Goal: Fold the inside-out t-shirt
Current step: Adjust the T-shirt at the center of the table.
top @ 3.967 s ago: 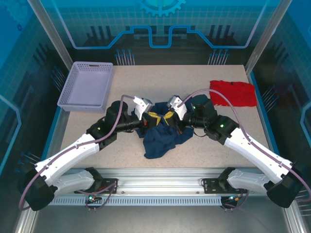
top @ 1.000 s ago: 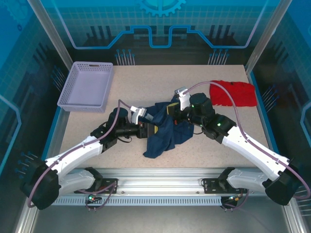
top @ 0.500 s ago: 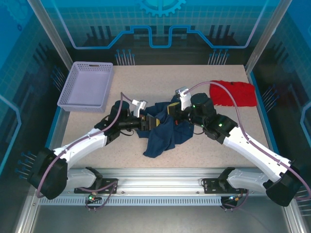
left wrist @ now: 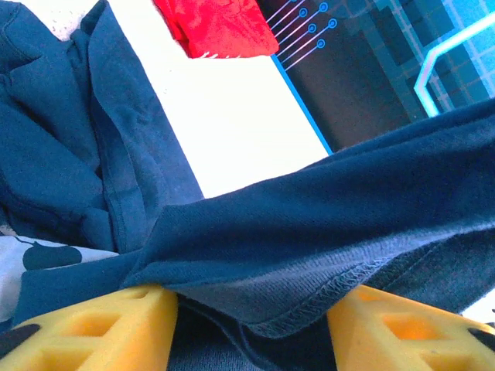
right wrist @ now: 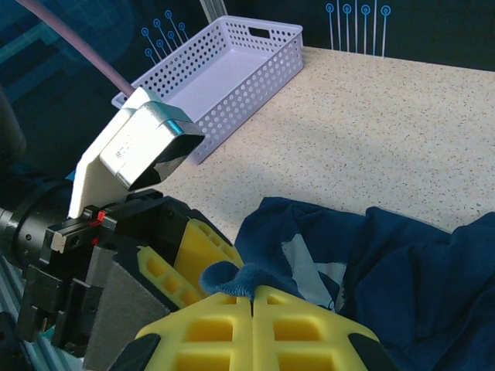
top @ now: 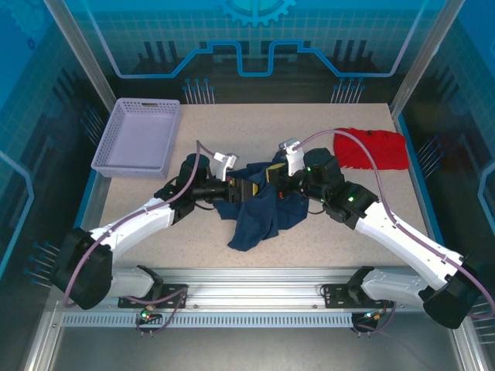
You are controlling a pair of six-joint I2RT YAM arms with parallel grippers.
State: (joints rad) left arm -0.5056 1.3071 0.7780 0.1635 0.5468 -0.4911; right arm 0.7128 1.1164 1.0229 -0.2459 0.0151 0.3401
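The inside-out t-shirt (top: 259, 209) is a dark navy heap at the table's middle. My right gripper (top: 276, 176) is shut on a small fold of its cloth (right wrist: 232, 277) at the heap's far edge, and the right wrist view shows the yellow fingers (right wrist: 302, 328) pressed together. A light patch (right wrist: 309, 267) shows on the cloth just beyond. My left gripper (top: 241, 191) is at the heap's left side, facing the right one. Its yellow fingers (left wrist: 93, 328) stand apart, and a stitched hem (left wrist: 340, 282) hangs loose between them.
A lilac mesh basket (top: 138, 137) sits at the far left of the table. A bright red folded garment (top: 371, 148) lies at the far right. Bare speckled tabletop (top: 186, 247) surrounds the heap, and metal frame posts stand at the table's corners.
My left gripper has moved away from the near edge and slightly right, closer to the right gripper, with the shirt's hem between its fingers. The right gripper has held its pinch in place.
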